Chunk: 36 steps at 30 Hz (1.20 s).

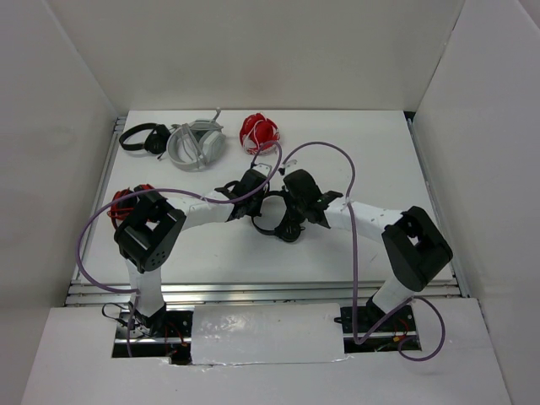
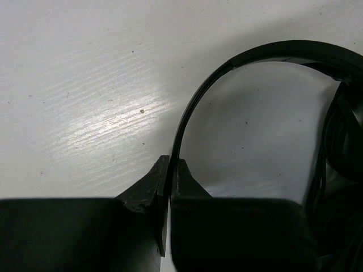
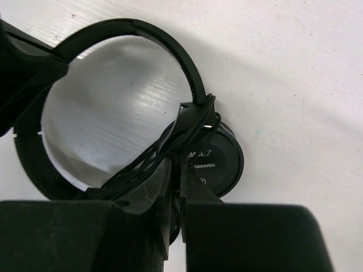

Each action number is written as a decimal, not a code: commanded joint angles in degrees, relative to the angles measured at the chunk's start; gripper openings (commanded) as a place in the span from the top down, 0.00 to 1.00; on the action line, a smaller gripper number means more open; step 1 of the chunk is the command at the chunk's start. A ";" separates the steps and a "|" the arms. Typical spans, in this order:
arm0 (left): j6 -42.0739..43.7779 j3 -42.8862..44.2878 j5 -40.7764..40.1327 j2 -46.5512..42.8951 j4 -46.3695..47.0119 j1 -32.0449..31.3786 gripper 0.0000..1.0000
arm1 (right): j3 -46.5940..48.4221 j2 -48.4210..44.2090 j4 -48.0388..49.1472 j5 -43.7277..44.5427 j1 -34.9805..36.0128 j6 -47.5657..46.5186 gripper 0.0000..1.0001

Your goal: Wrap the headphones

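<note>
The small black headphones (image 1: 272,221) lie at the table's middle between both arms. My left gripper (image 1: 258,201) is shut on the thin black headband (image 2: 227,65); in the left wrist view its jaws (image 2: 171,167) pinch the band partway along its arc. My right gripper (image 1: 292,219) is shut on the thin black cable (image 3: 161,153), which is looped in several strands across the round earcup (image 3: 221,164) printed "Panasonic". In the right wrist view the jaws (image 3: 180,170) close on the strands just beside the earcup. The second earcup is hidden.
Another black pair (image 1: 142,137) and larger grey-white headphones (image 1: 196,143) lie at the back left. A red bundle (image 1: 258,132) lies behind the grippers, another red one (image 1: 126,200) by the left arm. White walls enclose the table.
</note>
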 commanded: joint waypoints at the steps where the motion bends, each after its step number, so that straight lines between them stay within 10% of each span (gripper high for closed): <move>1: 2.78 1.52 -1.48 0.43 -0.26 0.36 1.00 | 2.30 1.31 3.61 4.30 -0.08 -1.27 0.91; 36: 2.87 3.19 0.28 0.43 -2.99 0.36 1.00 | -11.59 -2.91 20.40 -1.86 -0.87 1.54 0.78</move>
